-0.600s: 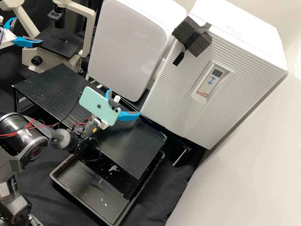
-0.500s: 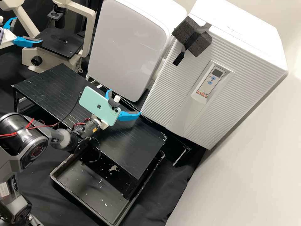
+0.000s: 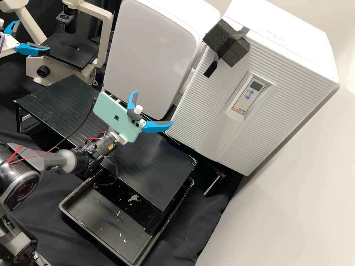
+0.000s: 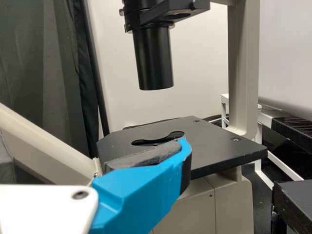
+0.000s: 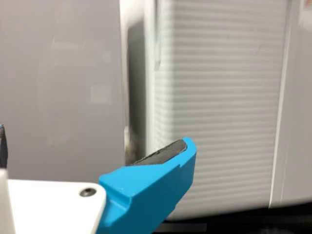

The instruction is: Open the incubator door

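Observation:
In the high view the white ribbed incubator (image 3: pixel 199 107) stands with its door shut, black foam blocks (image 3: pixel 225 40) taped near the door's upper left corner. My right gripper (image 3: pixel 154 107) hangs open over the black rack, in front of the gap between the incubator and the smooth white cabinet, touching neither. In the right wrist view, my right gripper (image 5: pixel 95 136) has nothing between its fingers, with the incubator's ribbed front (image 5: pixel 224 97) beyond. At the high view's upper left my left gripper (image 3: pixel 34 36) stands open by the microscope; the left wrist view shows my left gripper (image 4: pixel 95 146) before the microscope stage.
The smooth white cabinet (image 3: pixel 148 55) adjoins the incubator's left side. A black rack (image 3: pixel 155 170) stands below, with a black tray (image 3: pixel 100 218) partly under it. The microscope (image 3: pixel 72 48) is at the upper left, and a pale wall (image 3: pixel 296 184) rises at the right.
My right gripper has moved up and rightward in the high view, closer to the incubator, its fingers still apart. The left gripper has kept still.

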